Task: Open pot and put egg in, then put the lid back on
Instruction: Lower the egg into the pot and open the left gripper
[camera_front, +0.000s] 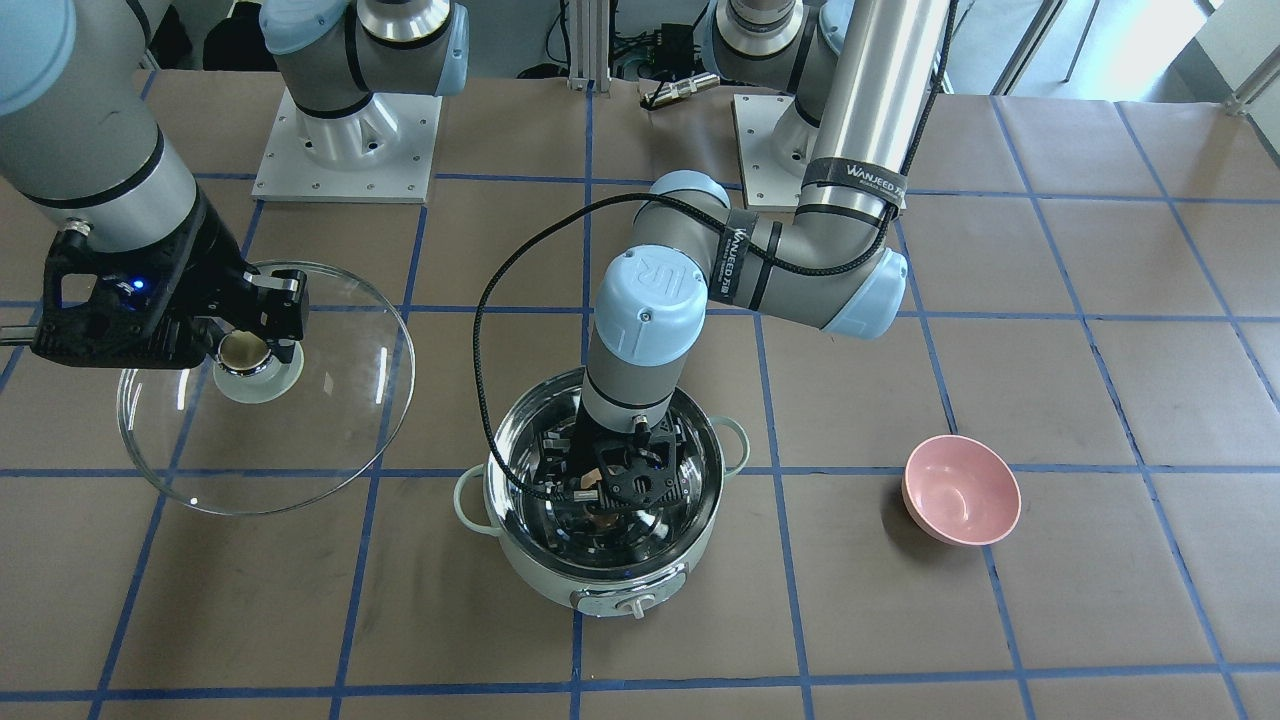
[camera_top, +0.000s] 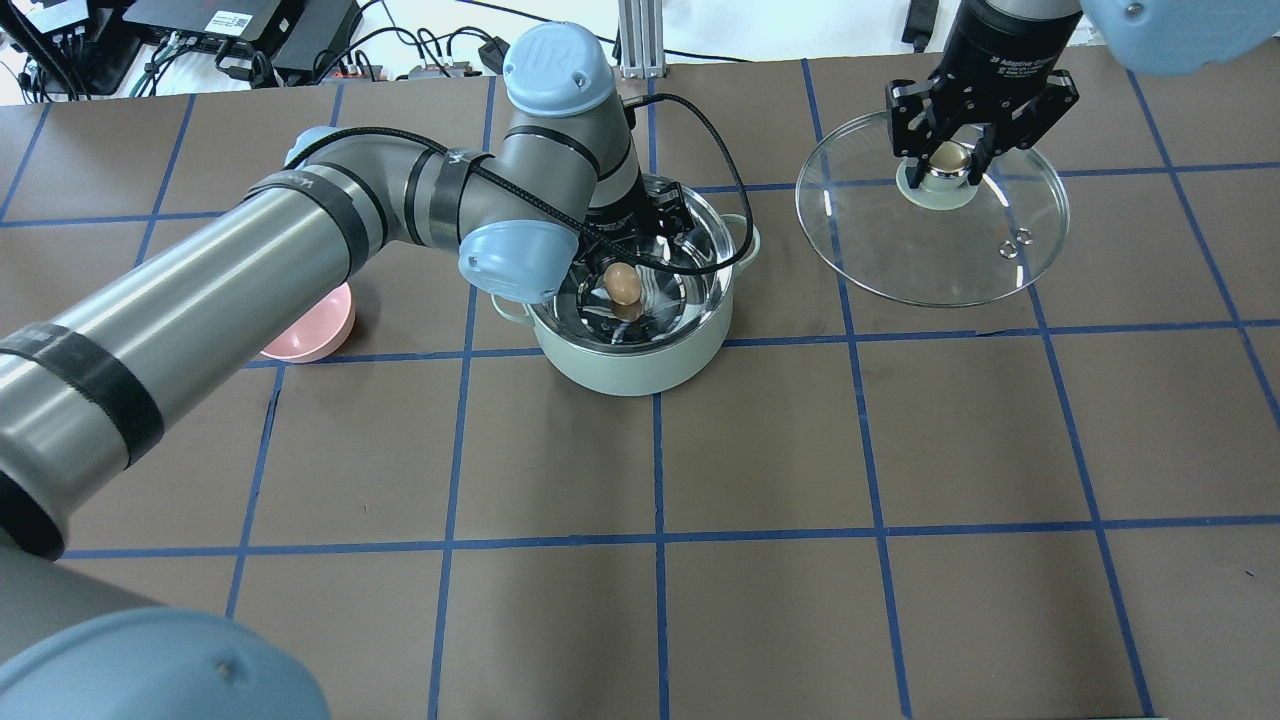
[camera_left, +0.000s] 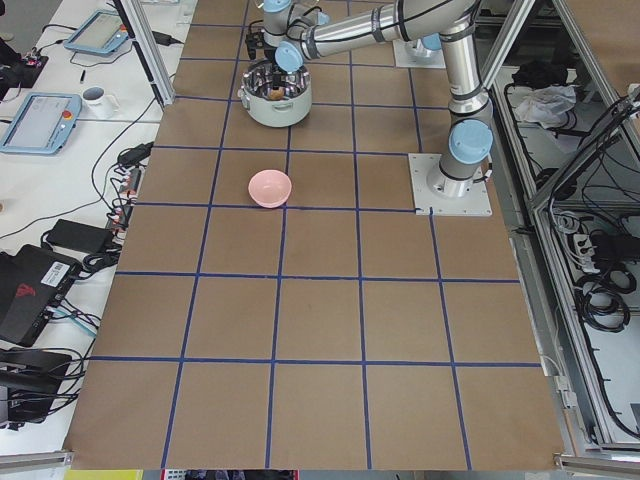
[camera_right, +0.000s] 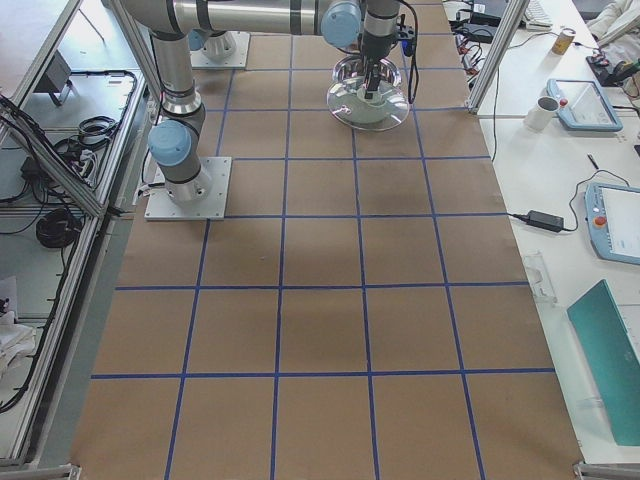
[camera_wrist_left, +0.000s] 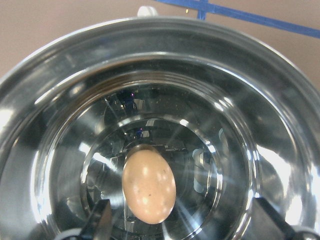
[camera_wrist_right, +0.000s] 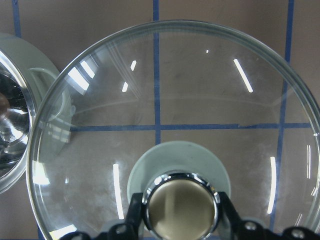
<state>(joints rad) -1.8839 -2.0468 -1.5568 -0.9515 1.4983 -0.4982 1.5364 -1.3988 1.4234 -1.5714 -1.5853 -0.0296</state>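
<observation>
The left gripper is reaching down inside the pot, which is standing toward the far middle of the tabletop. In the front-facing view the wrist is hiding most of the pot's inside. The overhead view is showing the egg within the steel bowl. The left wrist camera is showing it lying on the bottom, with the jaws spread wide on either side and clear of it.

To the right in the overhead view, the right gripper is gripping the lid by its knob. The right wrist camera is showing the jaws closed on the beige cap, and it is also catching the pot's rim just beside the lid's edge. A pink bowl is sitting left of the pot, apart from it. The side views are showing all this too small to judge the jaws.
</observation>
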